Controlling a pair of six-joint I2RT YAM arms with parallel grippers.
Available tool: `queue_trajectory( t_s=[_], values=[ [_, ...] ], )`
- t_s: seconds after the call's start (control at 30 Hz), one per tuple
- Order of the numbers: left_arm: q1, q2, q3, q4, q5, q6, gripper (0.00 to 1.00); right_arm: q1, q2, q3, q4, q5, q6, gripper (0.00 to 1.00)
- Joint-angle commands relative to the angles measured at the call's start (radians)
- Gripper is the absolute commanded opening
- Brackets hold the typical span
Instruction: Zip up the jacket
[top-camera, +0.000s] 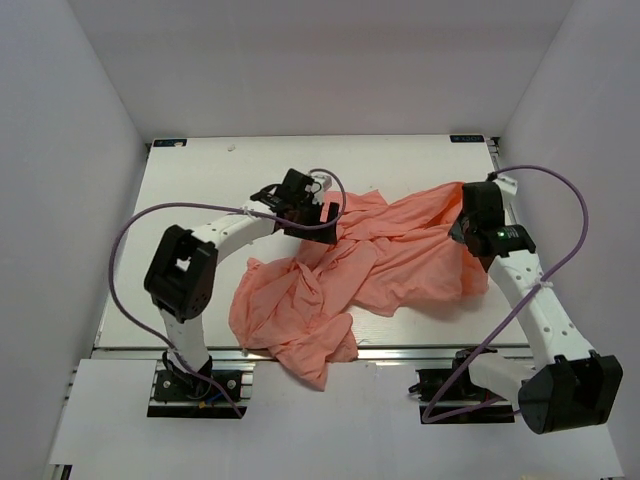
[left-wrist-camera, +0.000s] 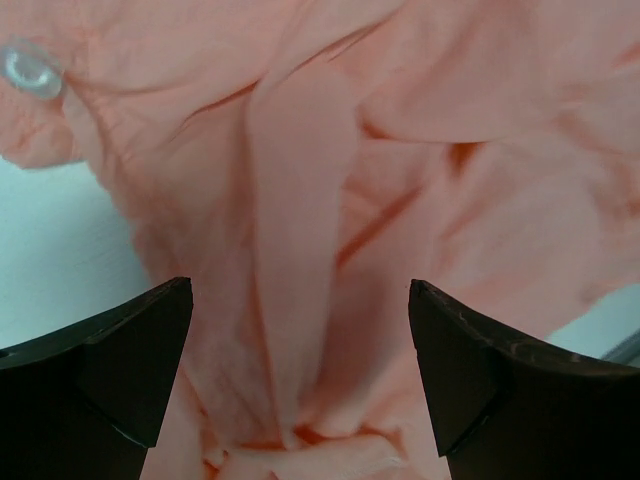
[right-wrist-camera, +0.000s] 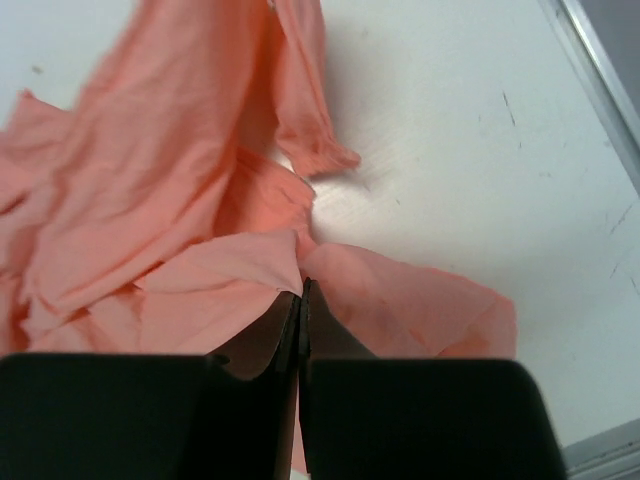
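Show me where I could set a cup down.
Bare table runs along the back wall beyond the jacket; a smaller patch lies at the near edge between jacket and right arm. The middle is crowded with fabric.

White table top (right-wrist-camera: 480, 180), matt and faintly scuffed, extending ahead and to the right of the right gripper (right-wrist-camera: 302, 292); metal edge rail (right-wrist-camera: 592, 70) bounding it further to that gripper's right; the same pale surface showing to the left of the left gripper (left-wrist-camera: 300, 290); plain white back wall (top-camera: 320, 60) rising beyond both grippers at the table's far edge; left wall (top-camera: 60, 200) and right wall (top-camera: 590, 150) closing the space outward of each gripper; small dark corner fittings (top-camera: 168, 143) at the far edge; near rail (top-camera: 400, 352) behind the grippers; light even and diffuse, shadows soft.
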Motion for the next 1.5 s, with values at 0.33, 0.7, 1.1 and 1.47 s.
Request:
queue_trajectory(
  t_s=[0.33,0.7,1.1,1.47],
  values=[
    [0.011,0.046,-0.027,-0.009,0.054,0.017,0.0,-0.015,-0.018,0.181,0.03,0.058,-0.061,0.0],
    [0.149,-0.25,-0.078,-0.002,-0.366,-0.17,0.0,-0.07,0.005,0.264,0.034,0.138,-0.114,0.0],
    [0.336,-0.437,0.069,0.075,-0.073,-0.081,0.0,-0.087,-0.092,0.323,0.32,-0.242,-0.318,0.0],
    [0.336,-0.716,0.31,0.045,-0.056,-0.066,0.0,-0.087,-0.193,0.695,0.343,-0.049,-0.484,0.0]
  ],
)
